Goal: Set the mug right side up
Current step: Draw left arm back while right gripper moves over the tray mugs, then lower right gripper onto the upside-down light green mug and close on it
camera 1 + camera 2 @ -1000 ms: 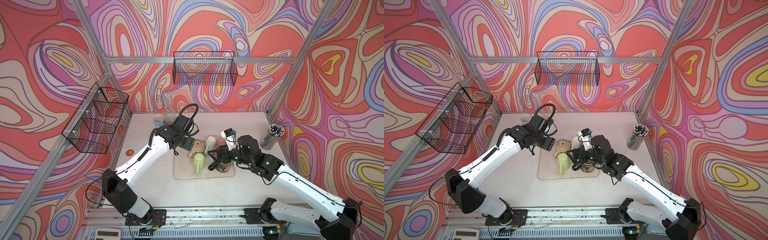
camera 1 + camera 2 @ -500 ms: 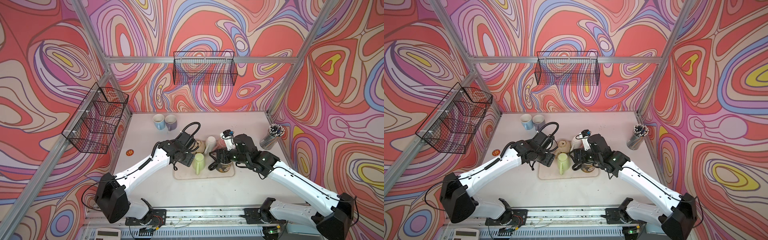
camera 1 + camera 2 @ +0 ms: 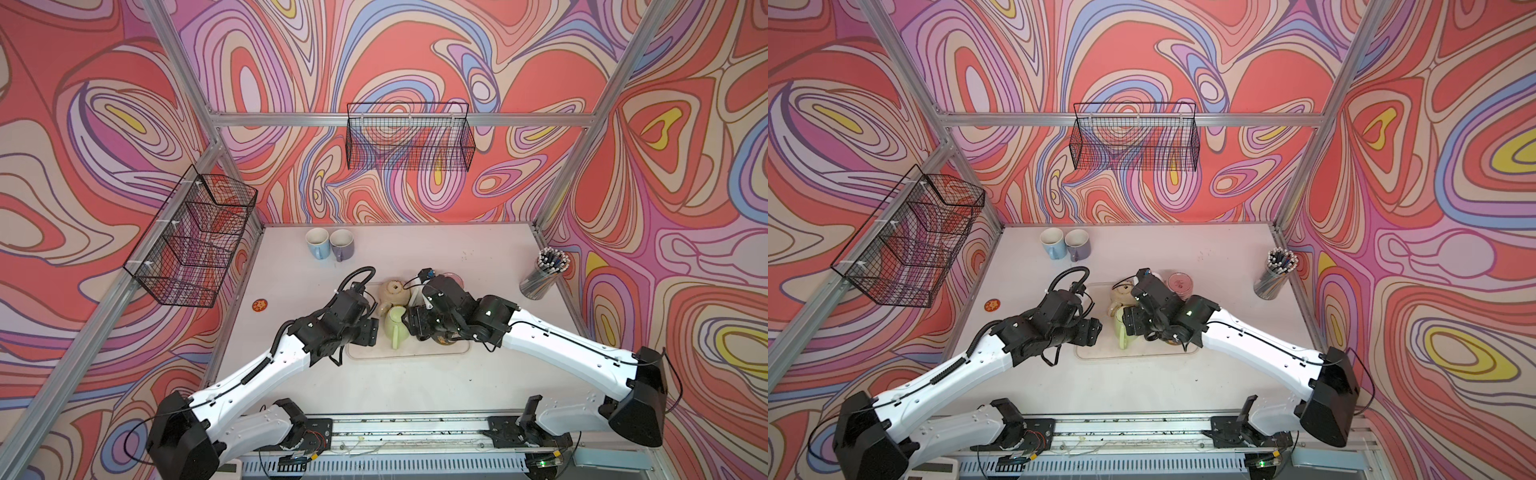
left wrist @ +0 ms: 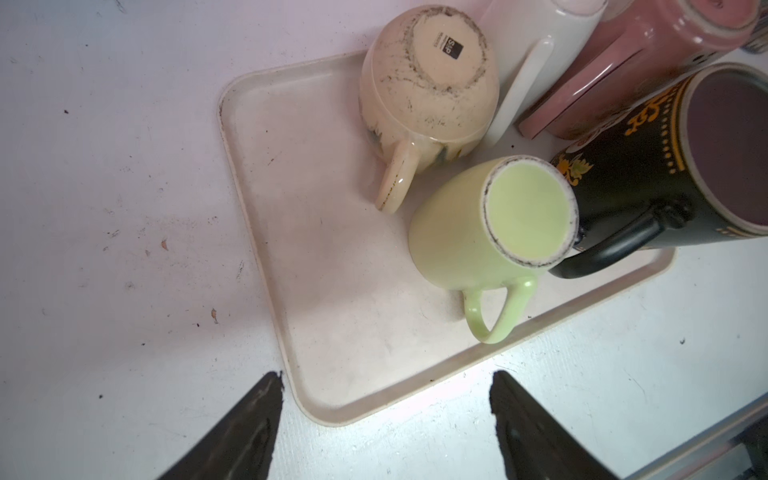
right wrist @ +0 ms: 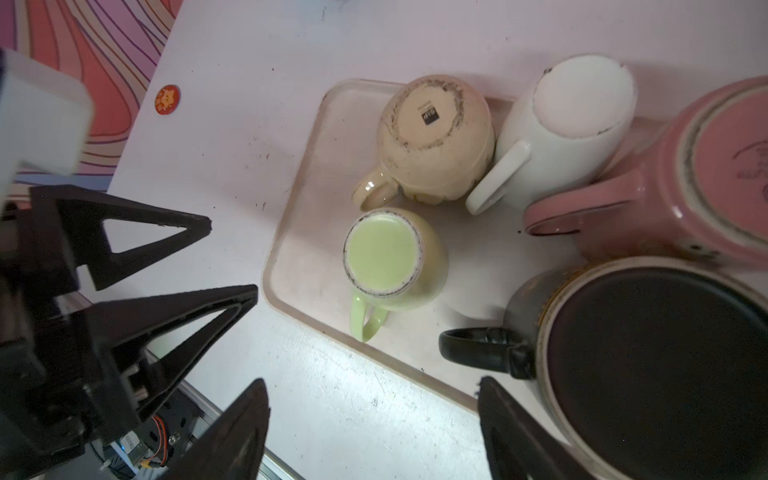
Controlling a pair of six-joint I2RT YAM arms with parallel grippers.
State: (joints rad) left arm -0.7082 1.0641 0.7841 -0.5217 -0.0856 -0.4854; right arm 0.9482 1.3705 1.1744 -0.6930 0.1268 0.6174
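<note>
A pale green mug (image 3: 395, 328) (image 4: 478, 237) (image 5: 390, 257) stands upside down on the beige tray (image 3: 415, 353) (image 4: 311, 228) (image 5: 299, 249), its handle toward the tray's front edge. My left gripper (image 3: 375, 331) (image 4: 386, 378) (image 5: 230, 259) hovers open just left of it, by the tray's front left corner, holding nothing. From the right, my right gripper (image 3: 409, 326) (image 5: 372, 381) reaches close above the green mug, open and empty. In a top view the right gripper (image 3: 1127, 326) covers part of this mug.
More upside-down mugs crowd the tray: cream (image 5: 432, 133), white (image 5: 569, 124), pink (image 5: 685, 174); a black (image 5: 648, 365) one stands upright. A blue mug (image 3: 318, 243) and a purple mug (image 3: 341, 244) stand upright at the back. A pen cup (image 3: 544, 274) is far right, an orange disc (image 3: 259, 305) left.
The left arm swung from the back of the tray toward its front left corner, uncovering the blue and purple mugs. The right gripper shifted left toward the green mug and narrowed a little.
</note>
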